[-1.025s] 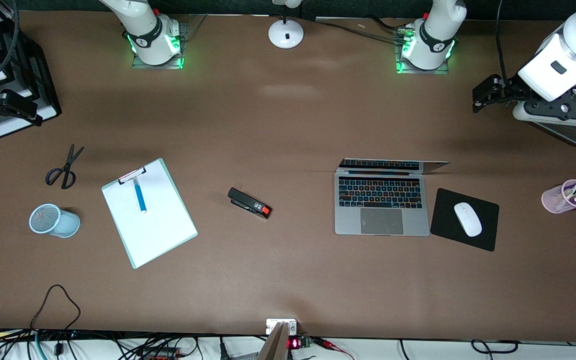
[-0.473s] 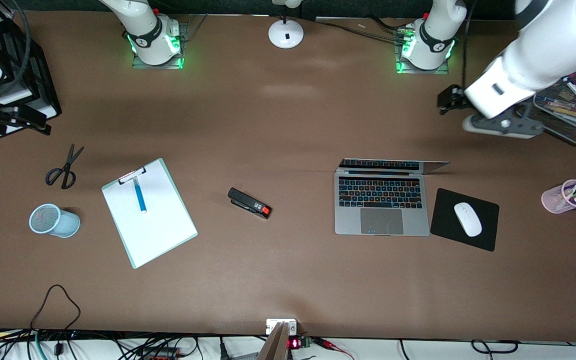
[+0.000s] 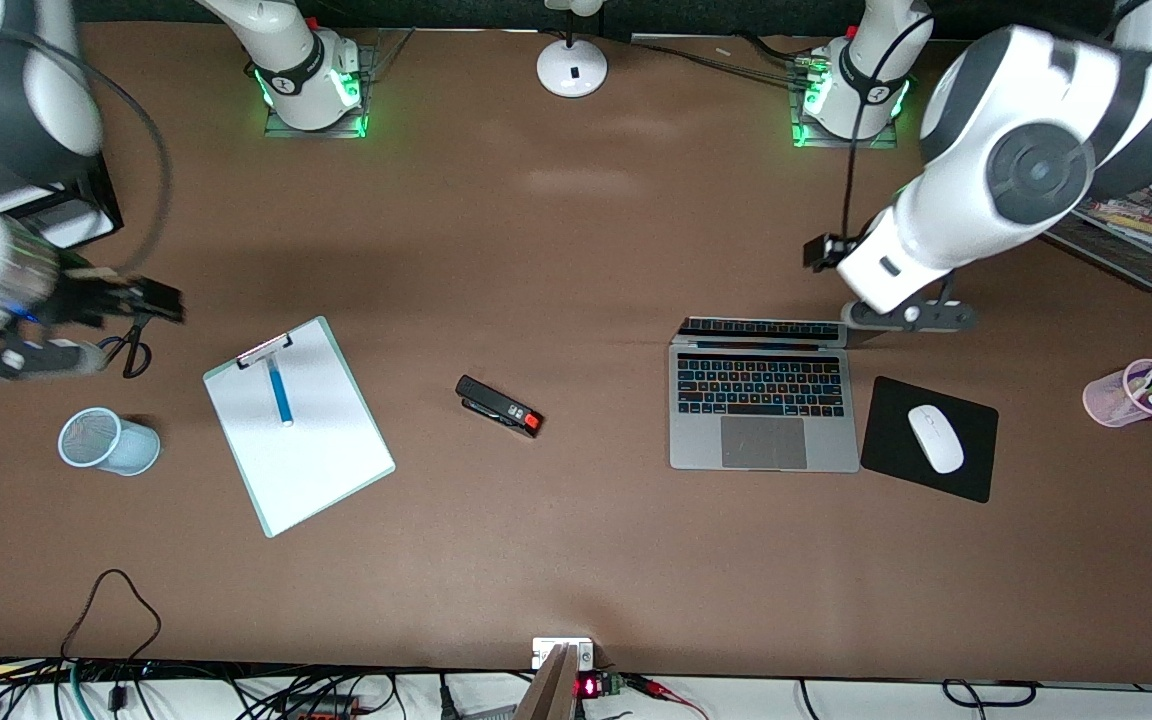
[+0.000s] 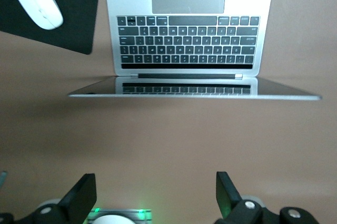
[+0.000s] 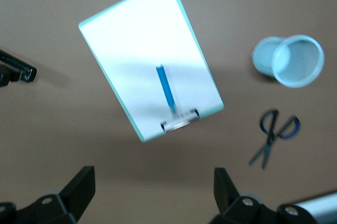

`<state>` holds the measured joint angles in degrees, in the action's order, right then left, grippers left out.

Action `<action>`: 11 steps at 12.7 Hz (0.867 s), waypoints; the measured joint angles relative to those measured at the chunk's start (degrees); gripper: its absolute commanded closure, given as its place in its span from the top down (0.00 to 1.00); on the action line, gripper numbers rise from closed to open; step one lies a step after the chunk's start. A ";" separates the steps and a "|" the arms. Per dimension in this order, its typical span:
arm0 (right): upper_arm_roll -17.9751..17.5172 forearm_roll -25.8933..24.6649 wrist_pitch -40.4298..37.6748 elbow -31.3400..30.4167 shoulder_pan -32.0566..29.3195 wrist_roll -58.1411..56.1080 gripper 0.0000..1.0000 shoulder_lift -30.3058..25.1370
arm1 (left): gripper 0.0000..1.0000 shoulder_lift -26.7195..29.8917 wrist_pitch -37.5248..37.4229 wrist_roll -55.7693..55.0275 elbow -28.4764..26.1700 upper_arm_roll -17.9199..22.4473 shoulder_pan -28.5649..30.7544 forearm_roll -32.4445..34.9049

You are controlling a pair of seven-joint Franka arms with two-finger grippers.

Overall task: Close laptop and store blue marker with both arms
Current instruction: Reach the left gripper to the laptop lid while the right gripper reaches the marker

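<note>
The laptop stands open, the mouse pad at its 3 o'clock. The left gripper, fingers spread and empty, hangs over the table by the lid's top edge. The marker lies on the clipboard. The right gripper, spread and empty, hangs over the scissors at the clipboard's 10 o'clock.

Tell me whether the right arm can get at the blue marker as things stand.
Probably yes. The blue marker lies bare on the clipboard, one end against its metal clip, and the right gripper, jaws open and empty, hangs above the table beside the clipboard.
</note>
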<state>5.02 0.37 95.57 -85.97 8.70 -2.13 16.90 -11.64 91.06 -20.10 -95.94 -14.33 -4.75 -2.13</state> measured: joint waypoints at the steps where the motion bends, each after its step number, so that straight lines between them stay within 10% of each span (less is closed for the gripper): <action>1: 0.00 0.00 1.45 -0.02 0.50 0.00 1.00 1.82 | 1.00 -1.11 0.70 -1.10 -0.03 -0.14 -0.03 -0.72; 11: 0.09 0.00 19.13 -4.93 0.59 -10.50 1.00 13.58 | 1.00 -7.34 2.86 -1.71 -0.10 -0.55 -2.34 -1.32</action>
<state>5.10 0.37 114.70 -90.90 9.29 -12.63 30.48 -18.98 93.92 -21.81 -96.04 -14.88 -7.10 -3.45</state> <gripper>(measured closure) 0.000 0.000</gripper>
